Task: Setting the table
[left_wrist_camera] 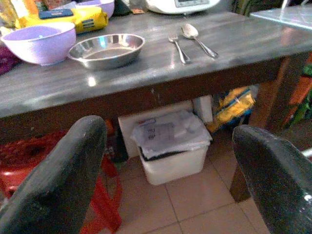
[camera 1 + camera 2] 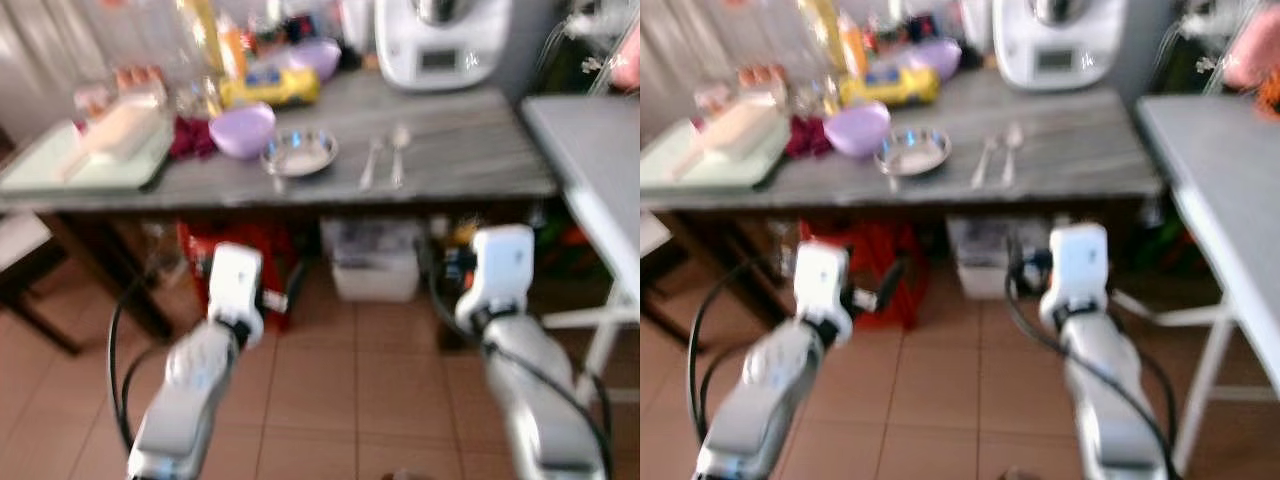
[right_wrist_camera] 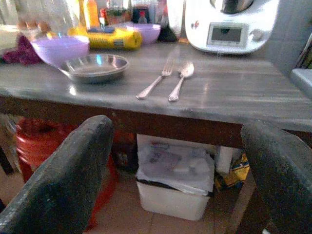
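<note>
On the grey table (image 2: 470,160) lie a steel dish (image 2: 300,152), a purple bowl (image 2: 243,130) just left of it, and a fork (image 2: 370,162) and spoon (image 2: 398,150) side by side to its right. Both arms are held low in front of the table, short of its front edge. My left gripper (image 1: 165,195) is open and empty, and its view faces the steel dish (image 1: 106,48) and fork (image 1: 178,48). My right gripper (image 3: 175,195) is open too, with nothing between its fingers (image 3: 63,175), looking at the fork (image 3: 155,83) and spoon (image 3: 179,80).
A white kitchen appliance (image 2: 440,40), a yellow packet (image 2: 270,87) and a second purple bowl (image 2: 315,57) stand at the table's back. A pale tray (image 2: 80,165) sits at its left end. Under the table are a white bin (image 2: 375,260) and a red stool (image 2: 240,255). A white table (image 2: 590,150) stands to the right.
</note>
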